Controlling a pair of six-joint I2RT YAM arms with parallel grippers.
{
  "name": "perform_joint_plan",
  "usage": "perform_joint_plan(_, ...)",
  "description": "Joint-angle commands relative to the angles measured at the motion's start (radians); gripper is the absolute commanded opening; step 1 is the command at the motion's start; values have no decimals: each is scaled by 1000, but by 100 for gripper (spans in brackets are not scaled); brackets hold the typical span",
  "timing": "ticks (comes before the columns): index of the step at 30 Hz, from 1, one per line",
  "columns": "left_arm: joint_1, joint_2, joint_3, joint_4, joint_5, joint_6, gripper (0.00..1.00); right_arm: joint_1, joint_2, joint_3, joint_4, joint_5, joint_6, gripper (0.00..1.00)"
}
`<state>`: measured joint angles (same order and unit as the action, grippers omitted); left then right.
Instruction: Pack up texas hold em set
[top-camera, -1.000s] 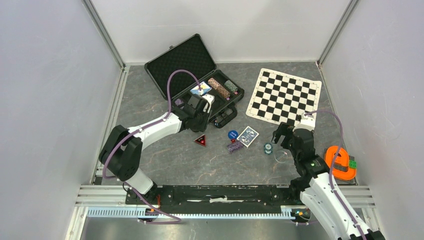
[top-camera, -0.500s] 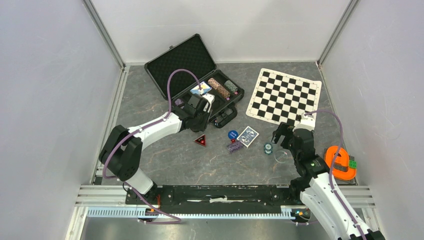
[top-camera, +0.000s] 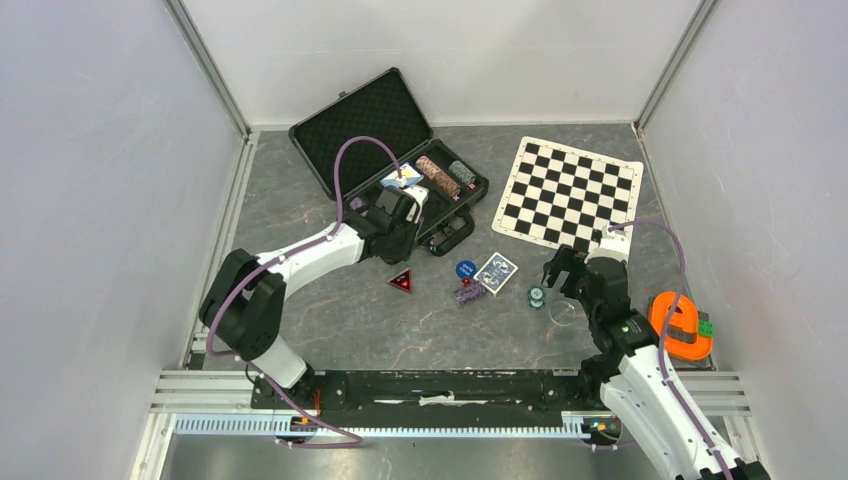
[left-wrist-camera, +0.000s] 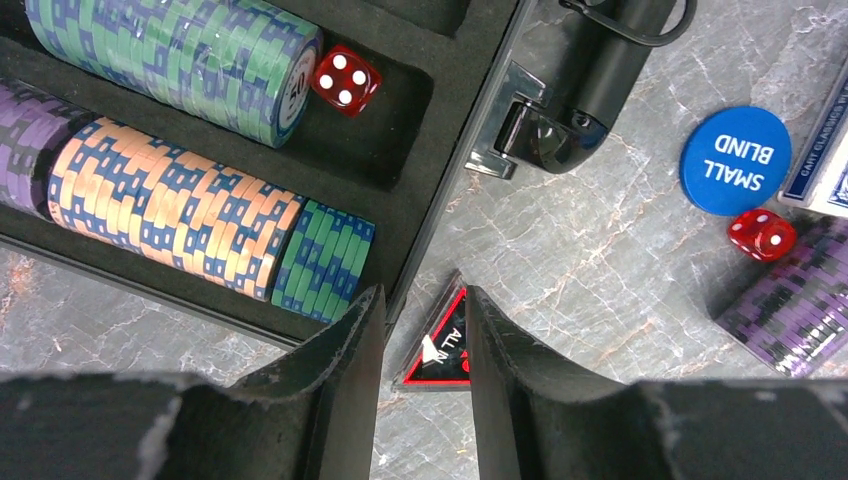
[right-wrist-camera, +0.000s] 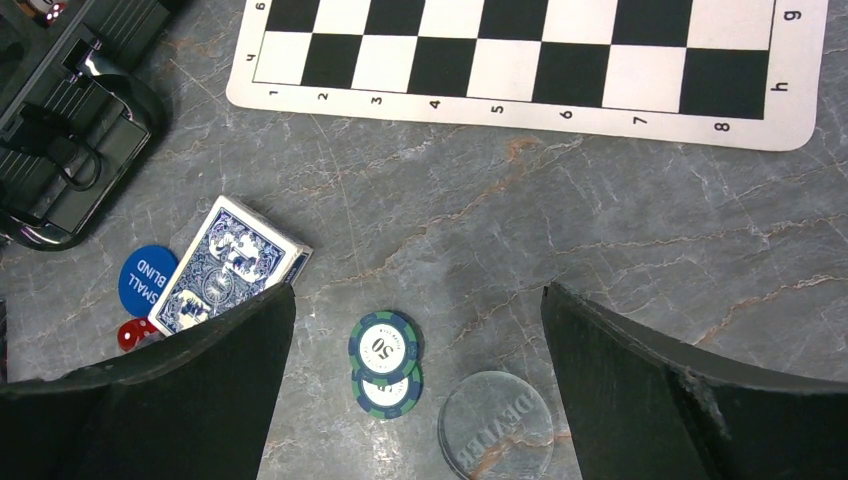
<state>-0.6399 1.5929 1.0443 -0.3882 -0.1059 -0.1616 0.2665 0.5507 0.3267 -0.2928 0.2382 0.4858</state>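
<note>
Two green striped chips (right-wrist-camera: 384, 350) were seen at four o'clock of one blue-backed card deck (right-wrist-camera: 228, 266); left fingers (left-wrist-camera: 335, 385) and right fingers (right-wrist-camera: 200, 390) were held apart.

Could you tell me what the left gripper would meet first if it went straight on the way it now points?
Probably the triangular All In marker on the tabletop, which shows in the gap of the left gripper just outside the briefcase wall; how far off it lies is unclear.
</note>
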Motion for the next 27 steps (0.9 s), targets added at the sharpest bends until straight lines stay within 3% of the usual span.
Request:
perform_joint_plan(1,2,36,48,12,-44,51,42,1,-13,15,33,-11,11,99)
perform_joint_plan(27,-9,113,57,11,-330,156,50,2,2,37,20,-13,3,99)
